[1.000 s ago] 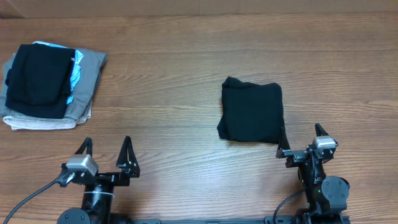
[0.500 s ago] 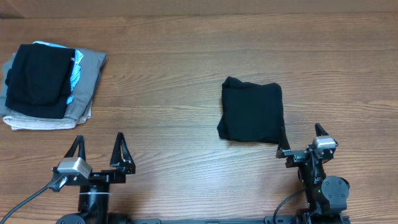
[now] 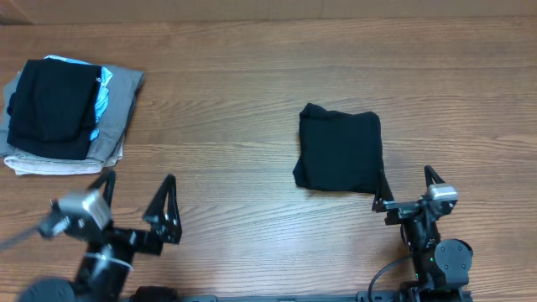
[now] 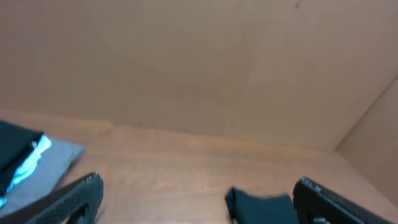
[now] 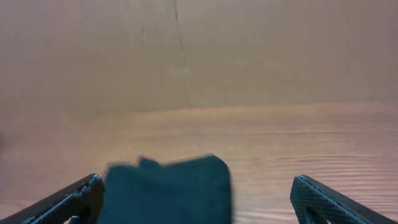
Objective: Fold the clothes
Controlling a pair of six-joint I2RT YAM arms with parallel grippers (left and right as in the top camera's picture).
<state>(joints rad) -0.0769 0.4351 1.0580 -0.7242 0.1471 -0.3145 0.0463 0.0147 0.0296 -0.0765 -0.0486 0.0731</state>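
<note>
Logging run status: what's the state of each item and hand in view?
black T-shirt: folded into a compact rectangle, flat on the table, not held.
left hand: open, holding nothing.
right hand: open, holding nothing, close to the T-shirt's near corner.
black garment: folded, top of the far-left pile.
light blue garment: sandwiched in the pile, only its edge showing.
grey-beige garment: folded, bottom of the pile.
</note>
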